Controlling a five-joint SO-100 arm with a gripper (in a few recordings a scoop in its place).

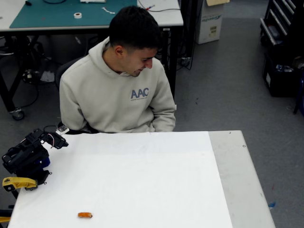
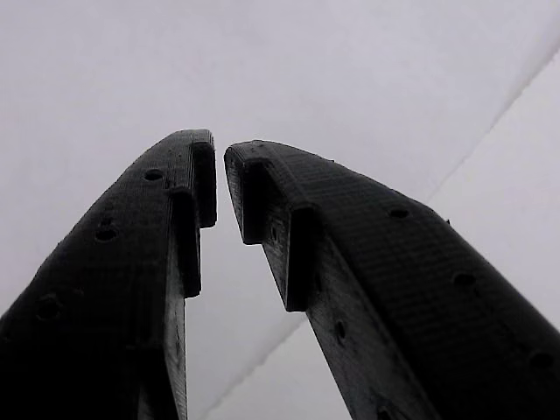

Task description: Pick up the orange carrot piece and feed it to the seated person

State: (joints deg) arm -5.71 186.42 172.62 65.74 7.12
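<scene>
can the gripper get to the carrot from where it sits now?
Probably yes. The carrot lies alone on the white table, with bare surface between it and the gripper folded at the left edge. The fingertips are nearly closed, so they must open first.

The black arm [image 1: 27, 156] sits folded low at the table's far left. In the wrist view its gripper [image 2: 220, 166] is nearly closed, tips a sliver apart, nothing between.

I'm getting even, soft overhead light in the fixed view, white counter [image 1: 142, 180] bright and nearly shadowless, wrist view washed pale, black fingers [image 2: 350, 262] looming underexposed, slightly soft.
</scene>
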